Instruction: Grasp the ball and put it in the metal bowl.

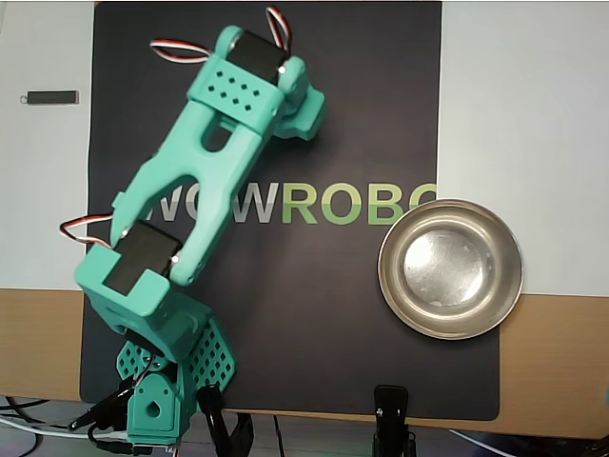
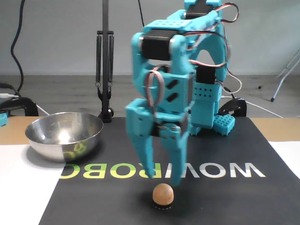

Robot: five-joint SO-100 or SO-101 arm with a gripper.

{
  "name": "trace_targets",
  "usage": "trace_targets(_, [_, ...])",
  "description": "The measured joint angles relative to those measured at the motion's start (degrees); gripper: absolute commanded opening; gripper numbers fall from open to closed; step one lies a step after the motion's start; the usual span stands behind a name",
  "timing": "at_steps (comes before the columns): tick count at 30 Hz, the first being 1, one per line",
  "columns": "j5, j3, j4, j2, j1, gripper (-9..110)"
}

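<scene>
- Nearest the camera in the fixed view, the small tan-peach wooden ball [image 2: 162, 192] sits on a short dark ring-shaped stand [image 2: 162, 205], on the black rectangular mat [image 2: 225, 197] in front of its printed lettering [image 2: 220, 169].
- My turquoise two-finger gripper [image 2: 161, 178] hangs point-down just above the ball, a little behind it; my fingers [image 2: 177, 161] are spread, with a clear gap between them, touching nothing.
- My turquoise plastic arm [image 1: 205, 181] covers the ball in the overhead view, lying slantwise over the mat's lettering.
- The round shiny steel bowl [image 2: 64, 135] stands well apart from the ball, to its left in the fixed view, on the mat's edge; nothing lies in it [image 1: 450, 268].
- Behind the ball, my perforated turquoise base [image 2: 208, 122] stands at the mat's far edge.
</scene>
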Motion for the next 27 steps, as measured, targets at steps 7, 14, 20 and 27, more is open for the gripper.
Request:
trace_targets(7, [0.0,0.0,0.0,0.0,-0.1,53])
trace_targets(14, [0.0,0.0,0.0,-0.2,0.2,53])
trace_targets(20, [0.0,0.0,-0.8,-0.4,0.2,53])
trace_targets(27, [0.0,-0.1,-2.2,-1.9,0.0,53])
